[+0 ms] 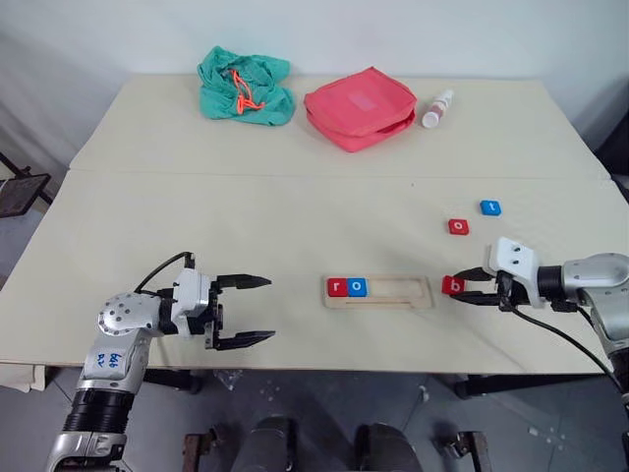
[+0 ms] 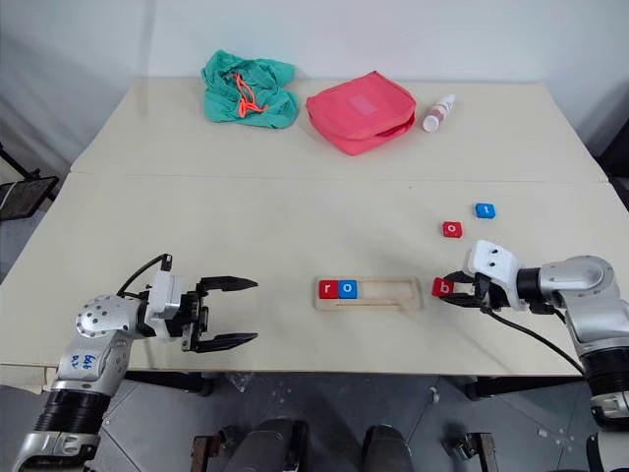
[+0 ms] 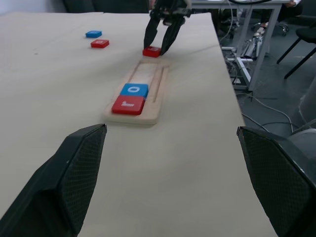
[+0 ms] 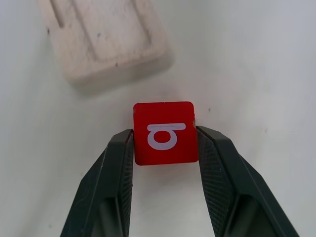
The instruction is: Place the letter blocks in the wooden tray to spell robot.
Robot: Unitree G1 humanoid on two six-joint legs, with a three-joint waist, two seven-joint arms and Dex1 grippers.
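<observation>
Right gripper (image 4: 165,143): I see both black fingers pressed on opposite sides of the red "b" block (image 4: 165,132), so I read it as grasping that tile.
Red "b" block: a flat red square with a white lowercase letter, sitting between my right jaws, just off the empty end of the wooden tray (image 1: 413,298).
Wooden tray: pale, long and narrow with rounded corners; ahead of the right jaws.
Tray contents: a red "r" block (image 1: 337,287) at the far end from my right jaws, a blue "o" block (image 1: 358,287) touching it.
Loose blocks: a red "o" block (image 1: 458,227) and a blue "t" block (image 1: 490,207) lie apart from each other, beyond the right jaws.
Left gripper (image 1: 248,311): jaws spread wide, released, nothing between them; tray well ahead of them.
</observation>
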